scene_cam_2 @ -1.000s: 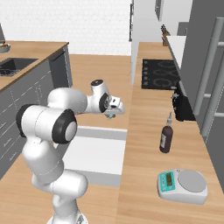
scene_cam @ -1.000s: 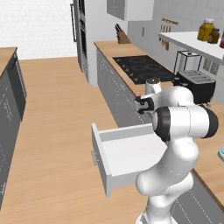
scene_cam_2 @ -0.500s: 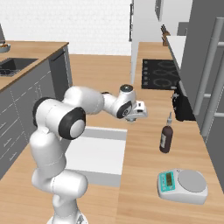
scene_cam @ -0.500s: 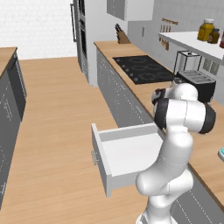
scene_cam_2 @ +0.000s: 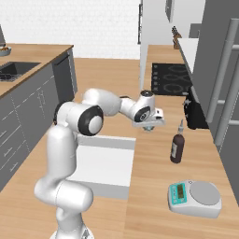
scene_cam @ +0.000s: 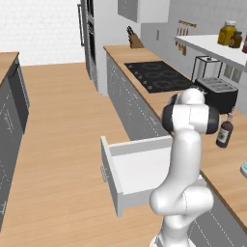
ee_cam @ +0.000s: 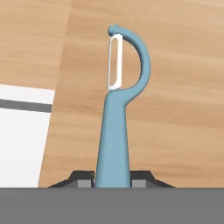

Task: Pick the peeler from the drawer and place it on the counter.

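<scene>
hand (scene_cam_2: 148,127) clamps the peeler (ee_cam: 114,127) by its handle over the worktop (scene_cam_2: 154,158), dark bottle (scene_cam_2: 176,147) at its 3 o'clock; better to lower gently, lay it flat clear of the drawer (scene_cam_2: 105,163) edge, then release.

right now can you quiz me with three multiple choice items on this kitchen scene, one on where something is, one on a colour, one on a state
1. Where is the gripper?
A. inside the drawer
B. above the counter
C. over the hob

2. What colour is the handle of the peeler?
A. light blue
B. red
C. black

3. What state is the drawer in?
A. pushed shut
B. pulled open
C. lifted out onto the floor

Answers:
1 B: the right base view shows the gripper over the counter, beside the dark bottle.
2 A: the hand view shows a light-blue handle clamped between the finger tips.
3 B: the left base view shows its white interior extended from the grey cabinets.
</scene>
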You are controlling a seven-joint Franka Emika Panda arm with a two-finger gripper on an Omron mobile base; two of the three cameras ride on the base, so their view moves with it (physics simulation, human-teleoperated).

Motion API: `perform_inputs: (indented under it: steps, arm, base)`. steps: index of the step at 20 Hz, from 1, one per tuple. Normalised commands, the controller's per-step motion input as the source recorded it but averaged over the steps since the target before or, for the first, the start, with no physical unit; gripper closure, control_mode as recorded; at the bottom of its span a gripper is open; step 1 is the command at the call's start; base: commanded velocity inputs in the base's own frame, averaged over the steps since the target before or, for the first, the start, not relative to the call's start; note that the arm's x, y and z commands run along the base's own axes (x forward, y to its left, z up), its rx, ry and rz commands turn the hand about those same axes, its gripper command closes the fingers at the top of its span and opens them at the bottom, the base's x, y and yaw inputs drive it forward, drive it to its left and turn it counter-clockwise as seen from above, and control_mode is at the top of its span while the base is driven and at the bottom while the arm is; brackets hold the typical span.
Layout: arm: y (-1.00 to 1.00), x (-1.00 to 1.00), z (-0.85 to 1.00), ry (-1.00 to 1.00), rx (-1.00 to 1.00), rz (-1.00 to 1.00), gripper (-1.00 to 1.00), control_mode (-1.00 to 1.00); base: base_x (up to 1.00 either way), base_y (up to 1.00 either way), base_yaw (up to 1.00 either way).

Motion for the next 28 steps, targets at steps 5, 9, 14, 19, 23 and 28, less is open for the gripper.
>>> perform_inputs:
  steps: [5, 9, 14, 19, 23, 28]
  arm:
    - [-0.5, 0.25, -0.46, 0.0, 0.0, -0.14, 1.0, -1.0]
    - [0.0, 0.0, -0.09, 0.0, 0.0, -0.05, -1.0, -1.0]
    - [0.01, 0.0, 0.0, 0.0, -0.02, 0.0, -1.0, -1.0]
    - [0.39, -0.11, 0.37, 0.0, -0.07, 0.0, -1.0, -1.0]
    - [1.0, -0.44, 0.92, -0.01, -0.16, 0.0, -1.0, -1.0]
    - [0.81, -0.76, 0.51, -0.14, -0.04, 0.04, -1.0, -1.0]
  base:
    - [0.0, 0.0, 0.0]
    - [0.0, 0.0, 0.0]
    - [0.0, 0.0, 0.0]
    - [0.0, 0.0, 0.0]
    - [0.0, 0.0, 0.0]
    - [0.0, 0.0, 0.0]
